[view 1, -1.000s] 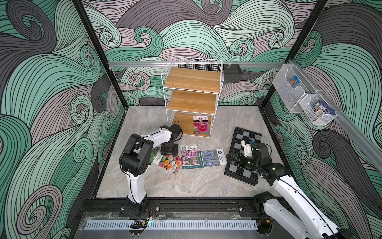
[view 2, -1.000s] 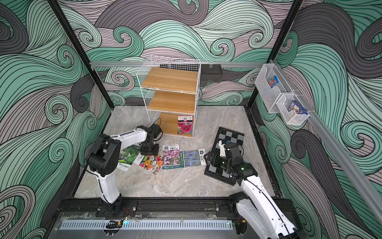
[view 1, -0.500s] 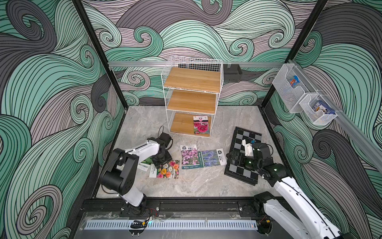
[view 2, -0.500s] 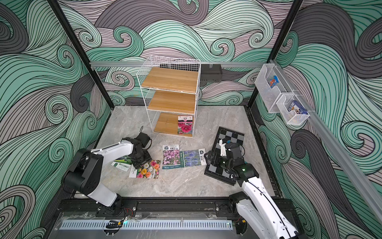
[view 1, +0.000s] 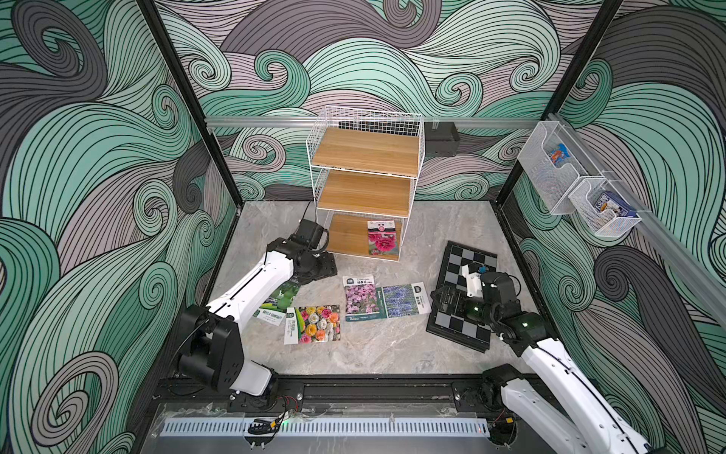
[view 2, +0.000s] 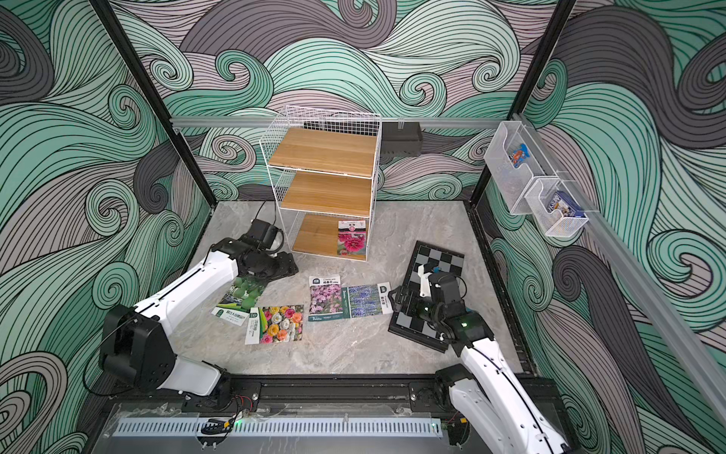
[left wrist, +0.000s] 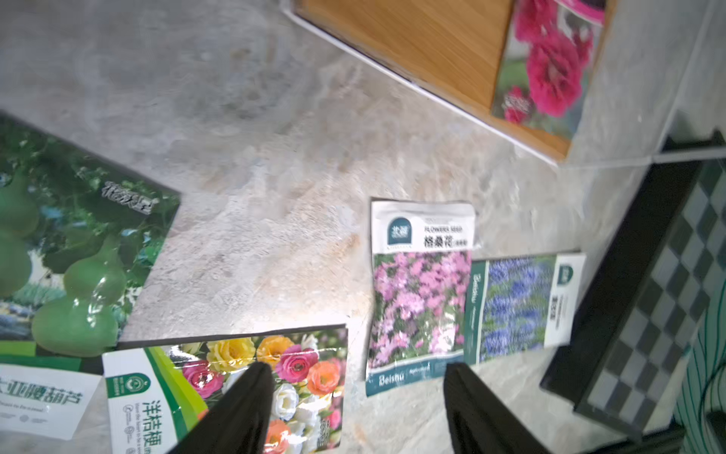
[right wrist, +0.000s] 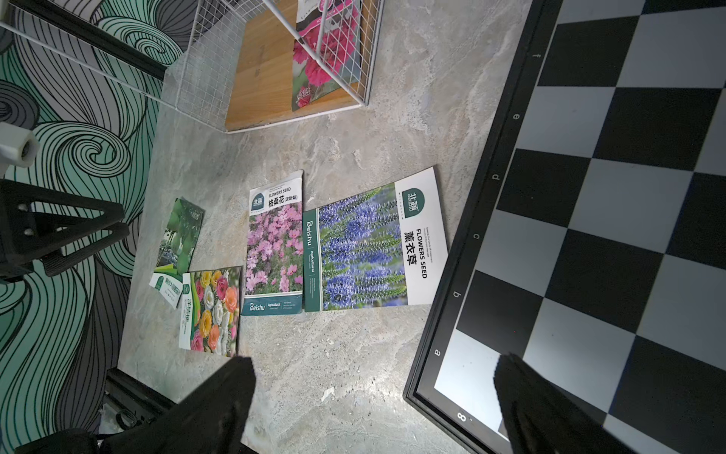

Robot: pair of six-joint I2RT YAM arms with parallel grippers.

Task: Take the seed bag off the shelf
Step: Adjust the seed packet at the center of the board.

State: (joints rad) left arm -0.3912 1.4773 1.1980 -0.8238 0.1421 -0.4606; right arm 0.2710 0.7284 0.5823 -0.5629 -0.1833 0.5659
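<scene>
In both top views the seed bag [view 1: 381, 243] with the red blooms lies on the bottom board of the shelf [view 1: 365, 151], at that board's right end, just right of frame centre. I take it for the one packet not yet pulled, since the loose packets [view 1: 359, 298] lie flat on the floor below the rack. My left gripper [view 1: 320, 269] hangs low at centre-left, just beside the rack's lower left corner. I'd say that suits a reach into the open bottom tier. Its wrist view shows the fingers [left wrist: 251, 405] well apart, with nothing between them and nothing touched. My right gripper [view 1: 442, 300] is spread wide and empty. It is parked over the chessboard [view 1: 467, 267] at lower right, out of the way.
</scene>
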